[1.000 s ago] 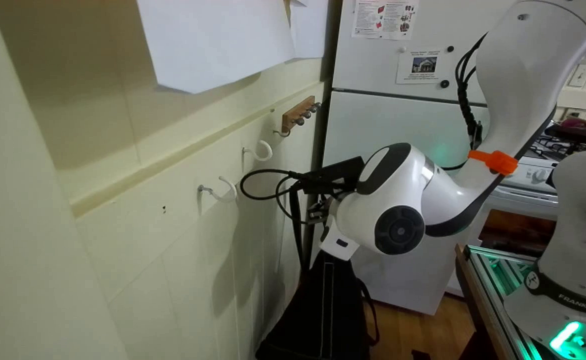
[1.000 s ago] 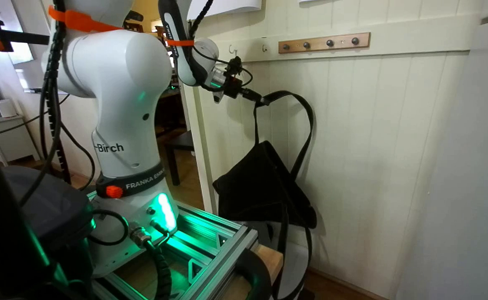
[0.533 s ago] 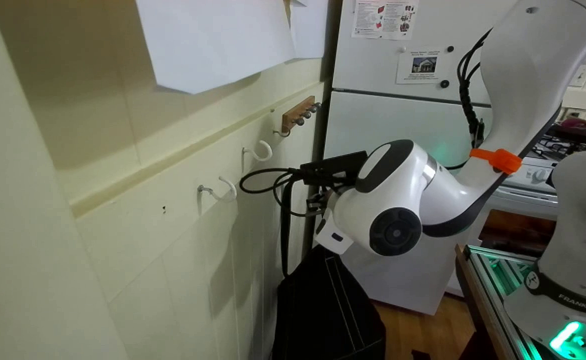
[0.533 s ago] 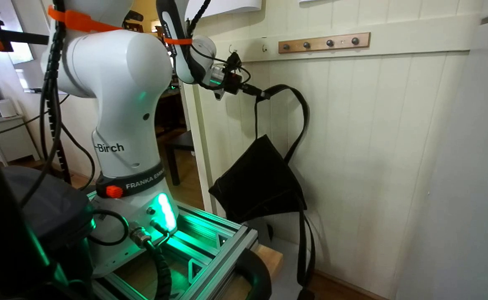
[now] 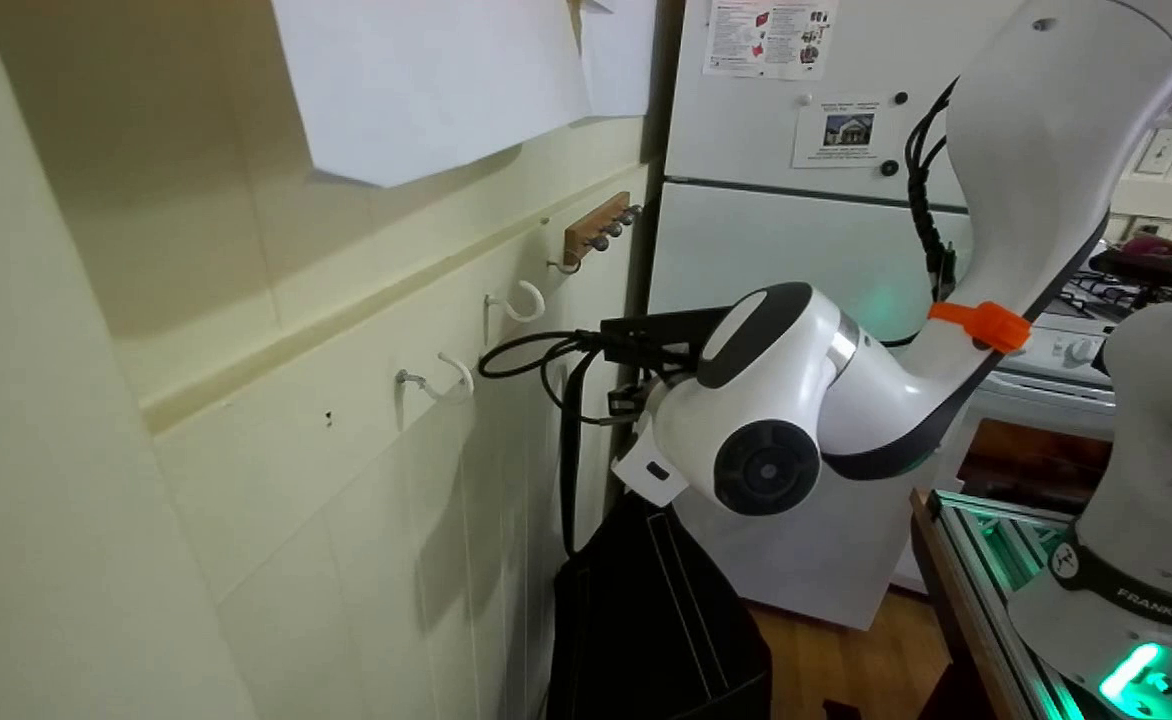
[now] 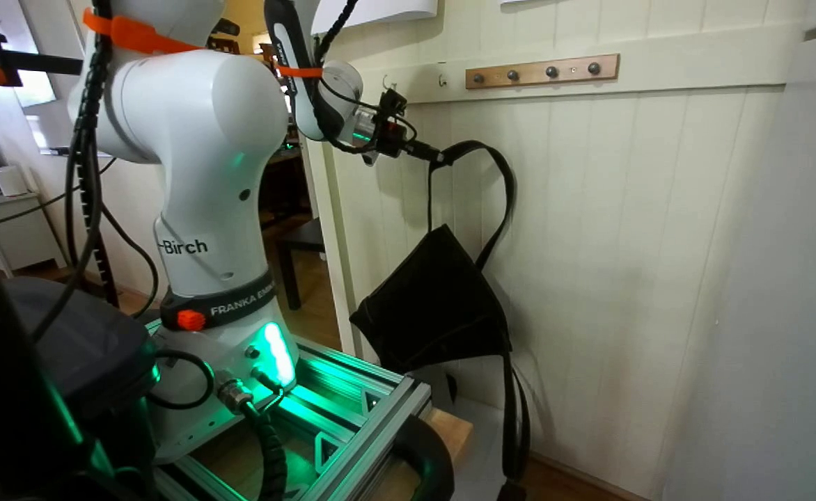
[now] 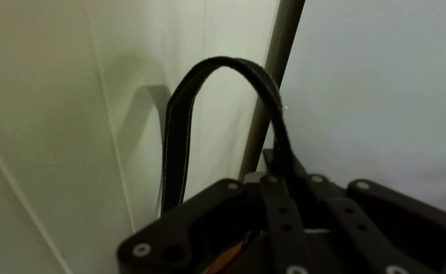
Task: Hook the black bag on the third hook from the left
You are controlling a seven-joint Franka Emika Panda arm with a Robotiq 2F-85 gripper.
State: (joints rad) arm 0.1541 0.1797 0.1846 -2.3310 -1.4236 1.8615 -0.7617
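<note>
Two fingers [image 7: 284,217] tight on one strap [image 7: 176,152] of one black bag [image 6: 443,306], two pale hooks [image 5: 540,302], one small hook [image 5: 569,271].

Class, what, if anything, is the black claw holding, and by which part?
The black claw grips the wide black fabric bag by its long, looped black strap, high on one side.
</note>
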